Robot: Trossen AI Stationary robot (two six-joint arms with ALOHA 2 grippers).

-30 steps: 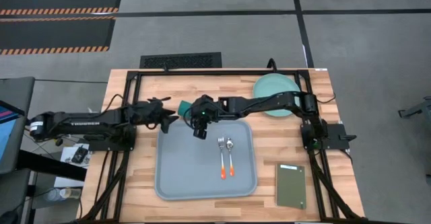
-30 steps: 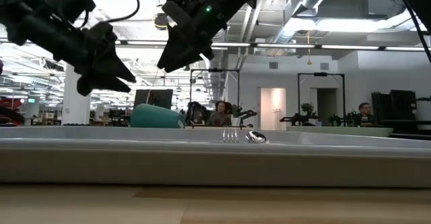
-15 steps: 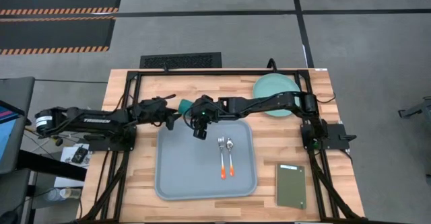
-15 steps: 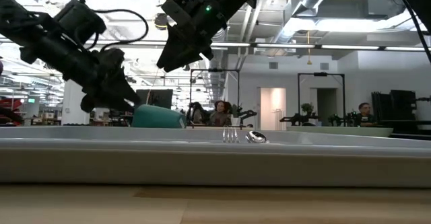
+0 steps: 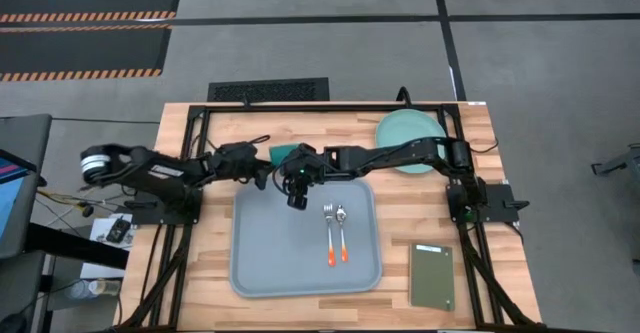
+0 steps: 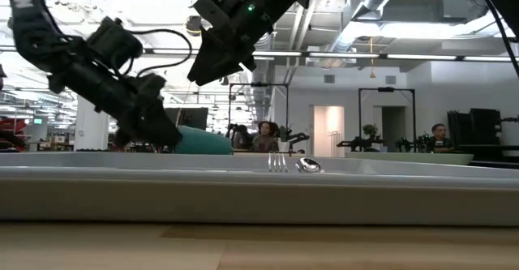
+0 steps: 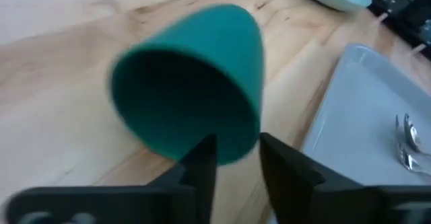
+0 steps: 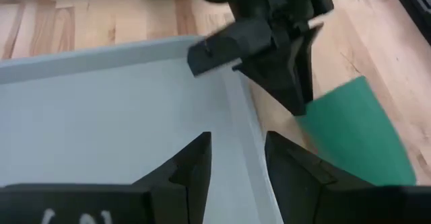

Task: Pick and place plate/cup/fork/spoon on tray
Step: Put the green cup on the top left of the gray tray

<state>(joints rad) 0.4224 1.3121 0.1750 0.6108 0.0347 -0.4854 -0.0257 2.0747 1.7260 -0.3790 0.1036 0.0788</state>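
Note:
The dark green cup (image 5: 281, 154) lies on its side on the table just beyond the tray's far edge, its mouth (image 7: 178, 96) facing my left gripper. My left gripper (image 7: 237, 163) is open and low at the cup's rim, one finger before the mouth and one outside the wall. My right gripper (image 5: 297, 195) is open and empty, held above the tray's (image 5: 270, 263) far edge. The fork (image 5: 329, 235) and the spoon (image 5: 343, 231) lie side by side on the tray. The pale mint plate (image 5: 405, 128) rests on the table at the far right, partly under my right arm. My left gripper's fingers (image 7: 202, 167) straddle the cup's wall at the lowest part of its rim (image 7: 232, 150), coming at a downward slant from the table's left side. I cannot tell whether they touch it. The cup lies on its side on the table.
A dark olive slab (image 5: 432, 276) lies on the table right of the tray, near the front edge. My right arm reaches from the right across the table's far part, close above the cup and my left gripper. Black frame rails run along the table's edges.
My left gripper has gone down and toward the table's right edge, from well above and left of the cup to its rim. My right gripper has kept still above the tray.

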